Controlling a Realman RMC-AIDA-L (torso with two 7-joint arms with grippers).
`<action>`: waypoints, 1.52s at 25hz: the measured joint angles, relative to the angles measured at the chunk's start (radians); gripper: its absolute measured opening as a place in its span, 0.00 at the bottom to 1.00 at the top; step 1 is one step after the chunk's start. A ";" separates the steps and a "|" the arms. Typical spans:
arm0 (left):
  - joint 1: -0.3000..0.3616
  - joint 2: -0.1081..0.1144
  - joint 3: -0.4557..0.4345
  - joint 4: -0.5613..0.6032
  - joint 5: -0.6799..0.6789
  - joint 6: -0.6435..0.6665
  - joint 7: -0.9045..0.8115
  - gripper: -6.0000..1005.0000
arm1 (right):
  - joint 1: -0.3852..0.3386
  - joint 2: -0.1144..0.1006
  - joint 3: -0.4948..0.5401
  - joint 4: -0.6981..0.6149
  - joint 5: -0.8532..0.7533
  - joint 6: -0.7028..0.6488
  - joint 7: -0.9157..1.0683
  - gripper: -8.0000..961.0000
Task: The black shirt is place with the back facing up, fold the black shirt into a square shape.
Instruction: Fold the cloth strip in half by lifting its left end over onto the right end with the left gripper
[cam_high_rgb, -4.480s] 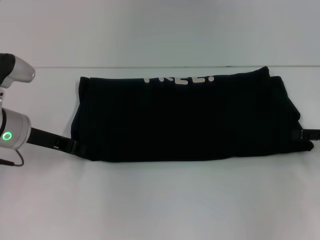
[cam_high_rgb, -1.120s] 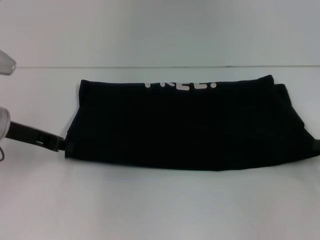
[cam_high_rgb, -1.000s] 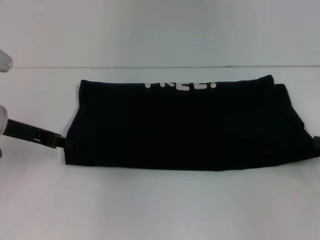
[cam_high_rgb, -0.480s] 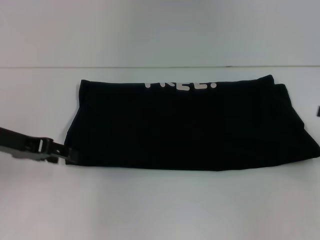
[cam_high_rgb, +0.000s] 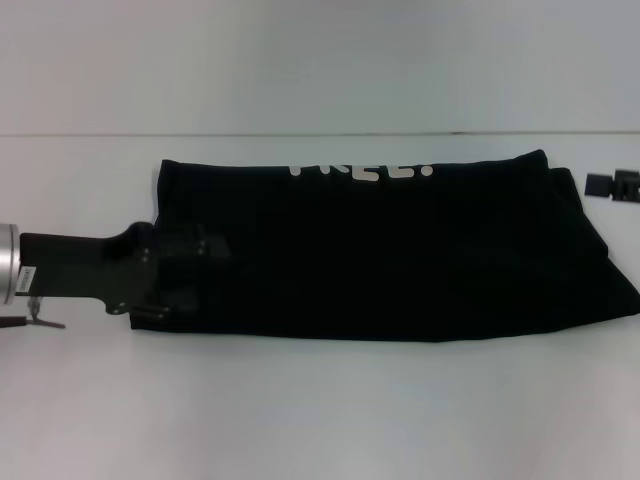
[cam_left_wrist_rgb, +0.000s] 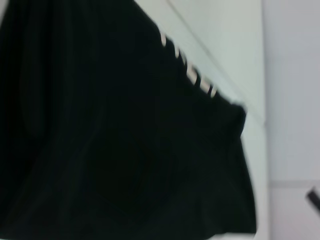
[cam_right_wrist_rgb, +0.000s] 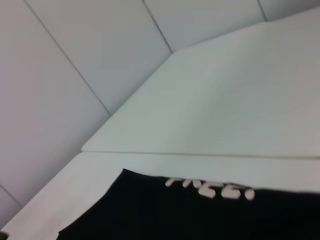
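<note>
Black shirt (cam_high_rgb: 390, 250) lying flat as a long folded band across the middle of the white tabletop (cam_high_rgb: 320, 410), its long axis running from the left edge toward the right edge, with a strip of white lettering (cam_high_rgb: 362, 170) along its far border. The fabric is judged soft, light and limp: it will drape and sag from any held point, the stacked layers may slide on one another, and it carries no stiffness of its own. A hold is best taken at the short ends, pinching all layers together at a corner so the band can be carried over itself into a square. The left gripper (cam_high_rgb: 185, 275) hangs over the band's left end, above the cloth; its jaws are spread, not pinching fabric, black against black. The right gripper (cam_high_rgb: 612, 186) hangs beyond the band's far right corner, apart from the cloth, state of jaws unclear. The tabletop is smooth, plain and matte, offering little grip to the cloth; pale panelled walls (cam_right_wrist_rgb: 75, 75) close the room behind it
</note>
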 joint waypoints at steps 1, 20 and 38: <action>0.003 0.000 -0.013 -0.017 -0.004 -0.018 -0.015 0.89 | 0.008 -0.002 -0.001 -0.001 0.000 0.001 -0.001 0.92; 0.039 -0.018 -0.019 -0.116 0.012 -0.168 -0.181 0.93 | 0.060 0.017 -0.044 -0.002 0.012 0.106 -0.029 0.98; 0.044 0.000 -0.081 -0.122 0.096 -0.196 -0.281 0.93 | 0.065 0.019 -0.045 0.005 0.087 0.110 -0.029 0.98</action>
